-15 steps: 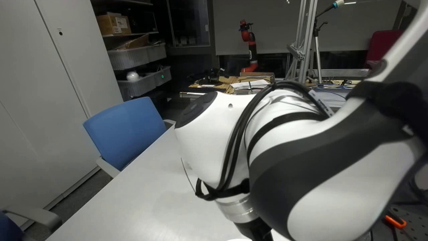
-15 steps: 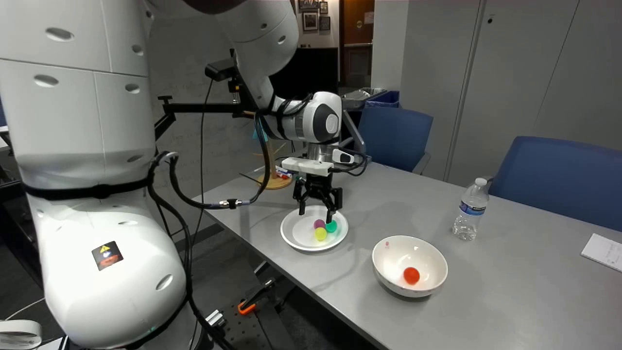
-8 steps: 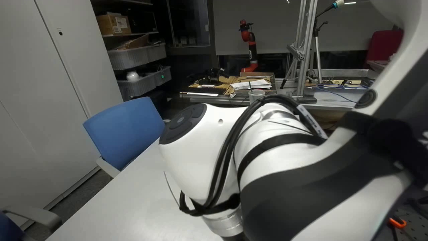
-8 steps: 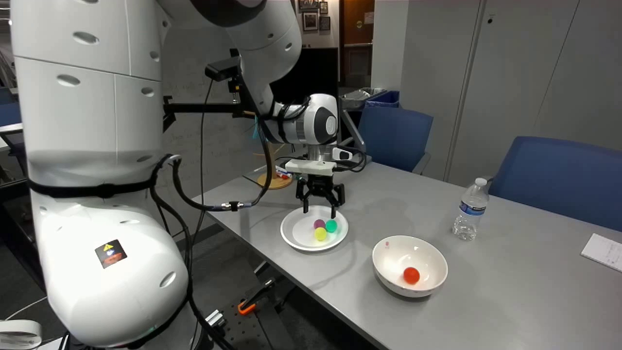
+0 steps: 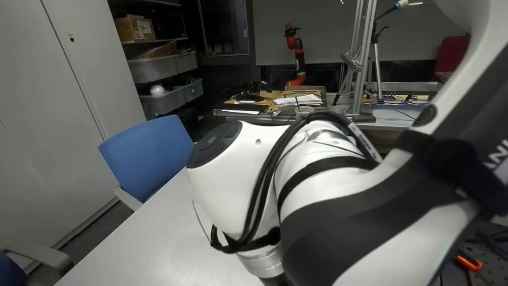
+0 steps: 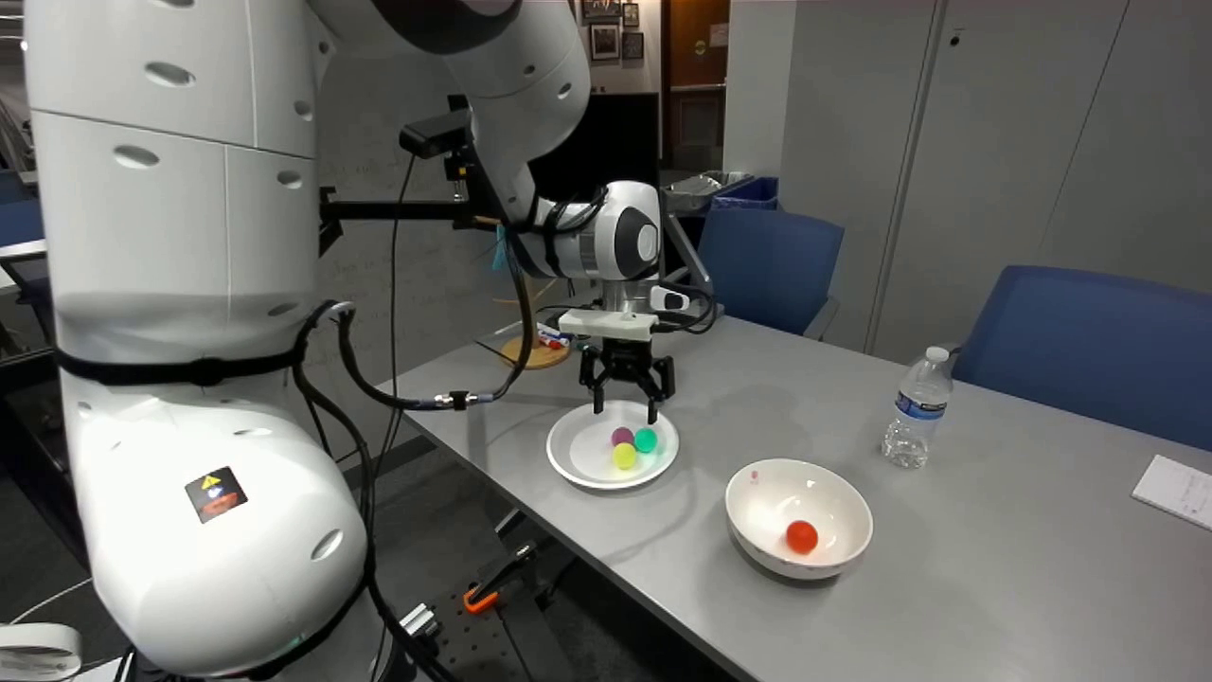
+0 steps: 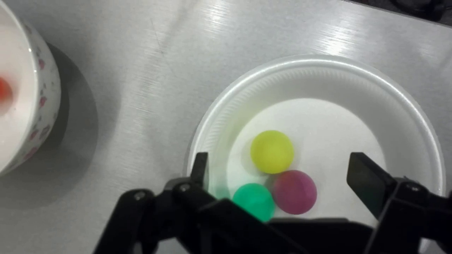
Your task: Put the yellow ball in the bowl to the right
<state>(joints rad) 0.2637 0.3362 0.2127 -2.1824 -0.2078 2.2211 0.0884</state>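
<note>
Downward, in an exterior view, the arm (image 6: 532,104) points its end effector (image 6: 625,414), jaws parted over the plate (image 6: 579,451) bearing the yellow ball (image 6: 624,457), the bowl (image 6: 838,516) at the plate's 4 o'clock.

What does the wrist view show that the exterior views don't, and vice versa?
Only the wrist view: fine ridges inside the round white plate.

Only an exterior view: a clear plastic bottle and a flat white sheet.

Shared by the wrist view and an exterior view: that plate, small yellow ball, green ball, purple ball, black gripper, round white bowl and orange-red ball.
</note>
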